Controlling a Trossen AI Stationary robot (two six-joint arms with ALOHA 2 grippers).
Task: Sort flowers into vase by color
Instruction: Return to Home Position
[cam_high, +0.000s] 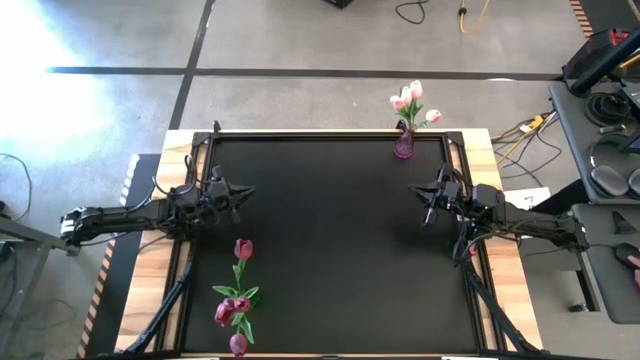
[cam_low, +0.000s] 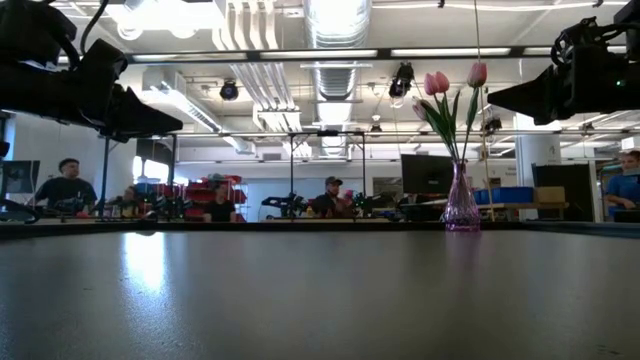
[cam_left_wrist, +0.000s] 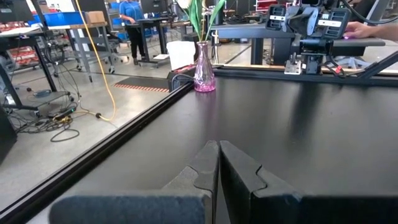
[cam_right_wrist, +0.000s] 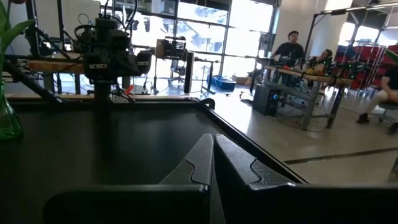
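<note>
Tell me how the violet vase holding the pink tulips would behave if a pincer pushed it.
The violet vase looks top-heavy: tall pink tulips lean above a small base, so a high push would probably tip it. It appears to be glass, so likely fragile and slippery. On the smooth black table it might slide if pushed low.

Four pale pink-white tulips (cam_high: 410, 100) are seen standing upright, heads fanned apart, in a violet glass vase (cam_high: 404, 146) at the counter's (cam_high: 330, 240) far edge, right of centre. Dark magenta tulips (cam_high: 243, 248) are gathered at the near left corner, stems held in a green vase (cam_right_wrist: 6, 121).
</note>
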